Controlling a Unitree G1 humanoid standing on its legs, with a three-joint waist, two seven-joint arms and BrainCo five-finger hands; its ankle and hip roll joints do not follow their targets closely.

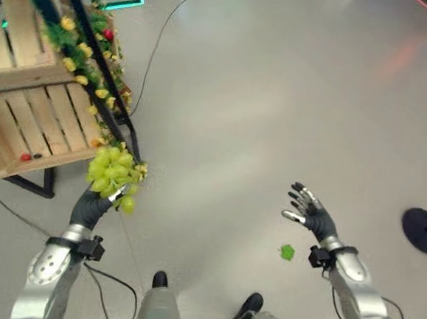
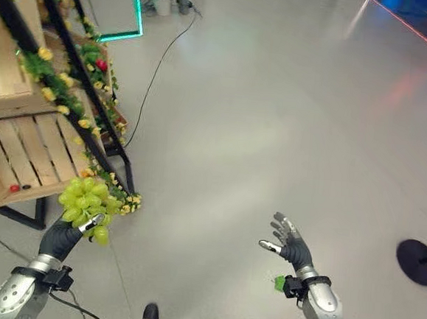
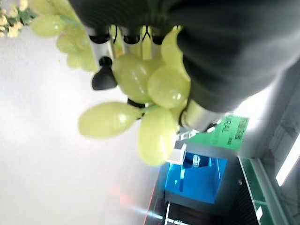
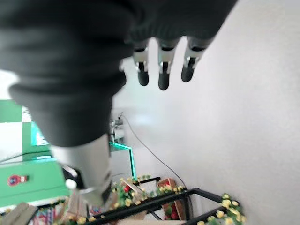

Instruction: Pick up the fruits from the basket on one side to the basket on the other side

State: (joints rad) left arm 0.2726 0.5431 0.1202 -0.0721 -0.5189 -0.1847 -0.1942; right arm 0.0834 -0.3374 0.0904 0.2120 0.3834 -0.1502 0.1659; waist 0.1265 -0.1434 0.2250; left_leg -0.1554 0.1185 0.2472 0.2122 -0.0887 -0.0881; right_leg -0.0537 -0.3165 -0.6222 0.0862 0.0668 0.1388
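Left hand [image 1: 95, 206] clamped on green grape bunch [image 1: 113, 170], held raised just beside the wooden crate shelf [image 1: 31, 123] at robot's left; right hand [image 1: 309, 211] empty, fingers spread, well apart to the right; destination basket not visible.

Crate rack [image 1: 32, 108] crowds left side; open floor [image 1: 277, 98] ahead & right.

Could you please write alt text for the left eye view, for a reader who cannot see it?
The robot's left hand holds up a bunch of pale green grapes beside a slatted wooden crate on a black stand trimmed with yellow flowers. Its right hand hangs open and empty over the grey floor.
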